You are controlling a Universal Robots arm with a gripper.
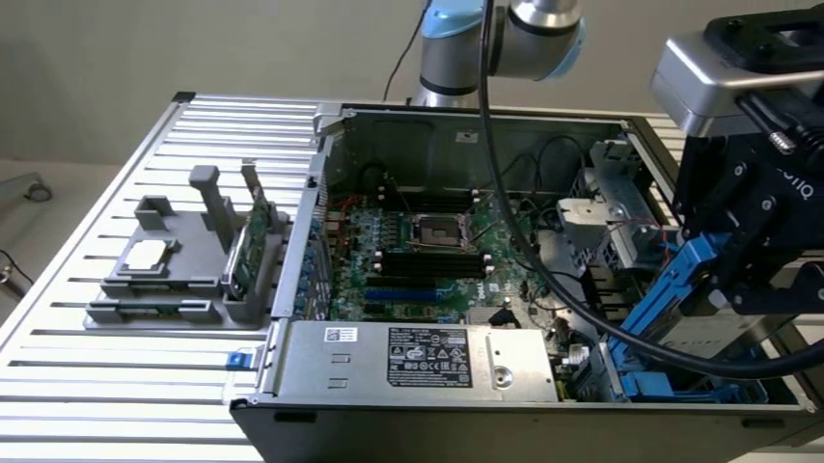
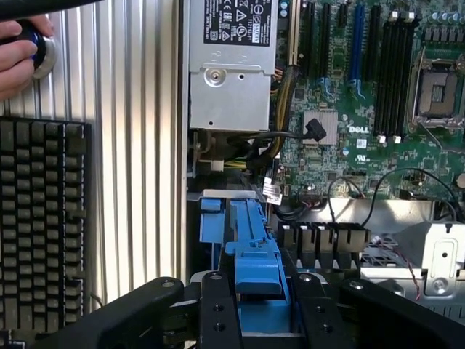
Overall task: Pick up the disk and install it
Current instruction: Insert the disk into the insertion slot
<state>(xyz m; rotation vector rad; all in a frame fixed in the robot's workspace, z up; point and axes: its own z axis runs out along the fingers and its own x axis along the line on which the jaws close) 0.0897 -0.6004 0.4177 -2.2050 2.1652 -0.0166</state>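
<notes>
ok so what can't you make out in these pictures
- disk label: exterior view, covered by the gripper and a black cable.
- drive bay under the disk: exterior view, hidden by disk and case wall.
- person's hand: wrist view, cut off by the picture's edge.
- keyboard: wrist view, cut off likewise.

In gripper (image 2: 256,309), disk (image 2: 254,240) above case (image 1: 438,145)

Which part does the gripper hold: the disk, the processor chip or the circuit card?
The disk, in its blue carrier frame, clamped by the gripper. The processor chip and green circuit card sit in the grey holder.
</notes>
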